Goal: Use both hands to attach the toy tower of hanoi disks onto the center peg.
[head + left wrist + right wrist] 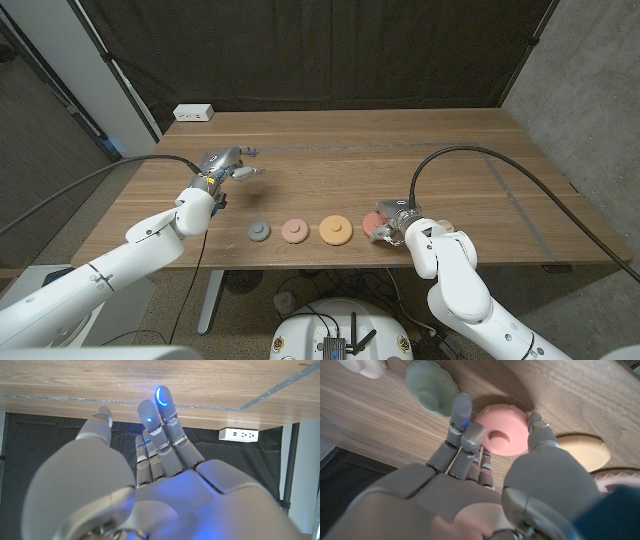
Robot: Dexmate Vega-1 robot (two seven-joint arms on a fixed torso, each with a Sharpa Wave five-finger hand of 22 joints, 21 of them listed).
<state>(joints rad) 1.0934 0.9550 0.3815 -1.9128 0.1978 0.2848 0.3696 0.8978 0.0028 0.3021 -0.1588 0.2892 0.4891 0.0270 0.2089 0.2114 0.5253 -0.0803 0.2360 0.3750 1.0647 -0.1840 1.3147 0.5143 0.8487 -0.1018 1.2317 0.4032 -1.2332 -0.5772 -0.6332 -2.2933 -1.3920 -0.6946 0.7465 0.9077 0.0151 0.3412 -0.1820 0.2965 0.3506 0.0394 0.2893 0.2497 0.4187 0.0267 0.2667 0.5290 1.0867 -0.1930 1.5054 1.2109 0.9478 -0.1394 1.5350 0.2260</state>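
The left hand (228, 166) hovers over the wooden surface (330, 150) well apart from the disks, its fingers (165, 415) held straight and close together with nothing in them. The right hand (392, 226) is down to the right of the middle of the row of disks, at a reddish disk (375, 222) that it partly hides, though whether it grips that disk cannot be told; in the right wrist view its fingers (462, 425) and thumb reach out loosely spread towards a pink disk (501, 436). A grey-green disk (260, 232), the pink disk and an orange disk (335, 230) lie in a row along the near edge, just beside one another but apart.
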